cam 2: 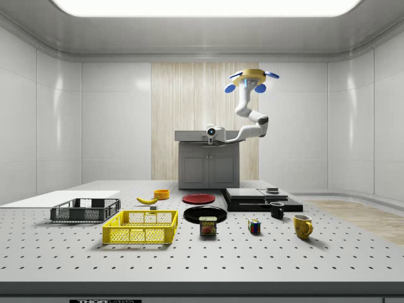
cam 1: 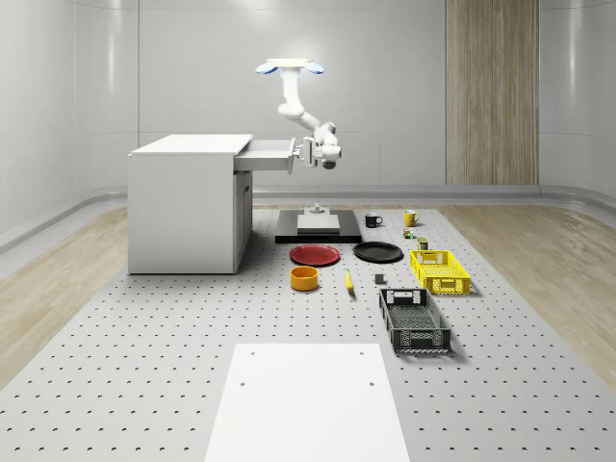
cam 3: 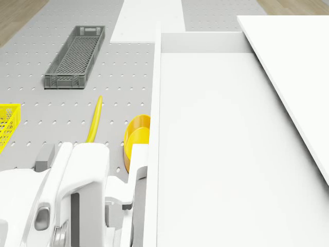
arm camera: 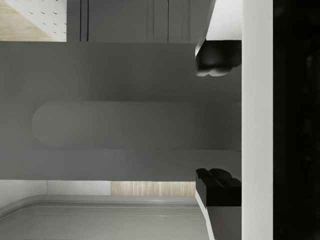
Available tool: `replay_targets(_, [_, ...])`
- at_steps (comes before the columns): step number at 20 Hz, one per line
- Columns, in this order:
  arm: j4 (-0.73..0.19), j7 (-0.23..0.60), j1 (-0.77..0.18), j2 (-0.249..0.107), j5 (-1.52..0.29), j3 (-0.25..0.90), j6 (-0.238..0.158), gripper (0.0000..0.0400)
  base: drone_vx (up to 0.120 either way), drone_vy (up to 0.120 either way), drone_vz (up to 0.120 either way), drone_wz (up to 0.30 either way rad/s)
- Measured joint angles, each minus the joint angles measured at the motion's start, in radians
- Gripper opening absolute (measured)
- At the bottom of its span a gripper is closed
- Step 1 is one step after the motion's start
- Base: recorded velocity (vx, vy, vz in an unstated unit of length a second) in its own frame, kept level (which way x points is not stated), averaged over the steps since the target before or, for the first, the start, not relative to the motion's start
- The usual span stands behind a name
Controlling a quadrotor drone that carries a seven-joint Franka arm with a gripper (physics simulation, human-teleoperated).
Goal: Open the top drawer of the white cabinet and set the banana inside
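Observation:
The white cabinet [cam 1: 183, 207] stands at the whole-scene view's left, and its top drawer [cam 1: 265, 156] is pulled part way out. From above, the drawer's white inside [cam 3: 216, 154] is bare. My drone [cam 1: 290, 66] hovers above and to the right of the drawer front. The arm bends down to the gripper [cam 1: 306, 154], which is level with the drawer front and right against it. In the wrist view the gripper [arm camera: 217, 125] is open, its black fingertips [arm camera: 215, 62] wide apart before the grey drawer face. The yellow banana [cam 1: 348, 281] lies on the floor mat beside an orange bowl [cam 1: 304, 278].
A red plate [cam 1: 315, 254] and a black plate [cam 1: 377, 252] lie right of the cabinet, behind them a black platform [cam 1: 318, 226]. A yellow crate [cam 1: 439, 270] and a grey crate [cam 1: 414, 320] sit further right. A white board [cam 1: 306, 404] covers the near mat.

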Motion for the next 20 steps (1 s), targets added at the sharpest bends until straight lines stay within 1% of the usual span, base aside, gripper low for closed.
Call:
replay_targets(1, [0.006,0.006,0.004,-0.005,-0.006,-0.004,-0.004,0.0329,0.08,0.12,0.0,0.0])
replay_targets(3, [0.017,0.018,0.01,-0.016,-0.018,-0.009,-0.008,0.0357,0.12,0.12,0.0,0.0])
replay_targets(6, [0.026,0.032,0.02,-0.031,-0.033,-0.014,-0.01,0.038,0.12,0.12,0.0,0.0])
replay_targets(10, [0.031,0.047,0.03,-0.049,-0.05,-0.016,-0.006,0.0392,0.12,0.12,0.0,0.0])
replay_targets(16, [0.032,0.066,0.043,-0.075,-0.072,-0.016,0.005,0.0398,0.12,0.12,0.0,0.0])
replay_targets(17, [0.028,0.066,0.051,-0.1,-0.046,-0.029,0.01,0.0399,0.12,0.12,0.0,0.0])
replay_targets(18, [-0.021,0.035,0.065,-0.164,0.044,-0.062,0.055,0.04,0.12,0.12,0.0,0.0])
replay_targets(19, [-0.091,-0.022,0.073,-0.23,0.152,-0.093,0.109,0.04,0.12,0.12,0.0,0.0])
replay_targets(20, [-0.153,-0.089,0.084,-0.292,0.258,-0.121,0.153,0.04,0.12,0.12,0.0,0.0])
